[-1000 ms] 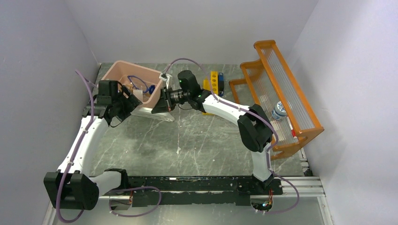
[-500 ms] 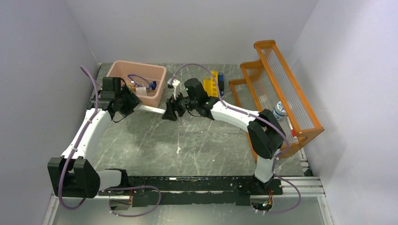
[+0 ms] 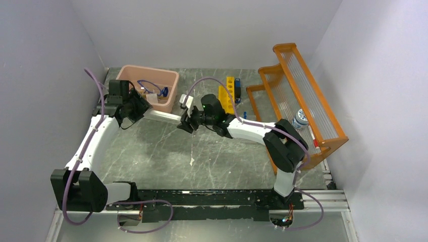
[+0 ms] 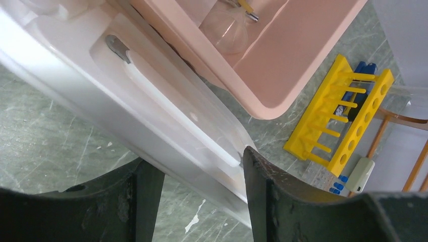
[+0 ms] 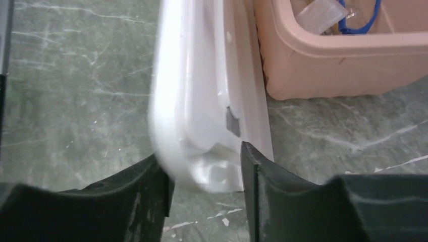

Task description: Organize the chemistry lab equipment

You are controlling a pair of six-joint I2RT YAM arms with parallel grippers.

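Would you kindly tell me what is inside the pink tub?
Blue-framed goggles and a white packet lie in the pink tub; whatever sits beneath them or behind the near wall is hidden.

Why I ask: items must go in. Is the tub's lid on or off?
Off: the white lid is outside the pink tub, its inside showing.

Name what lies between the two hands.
The white lid spans from the left hand to the right hand, beside the pink tub; the top view shows it.
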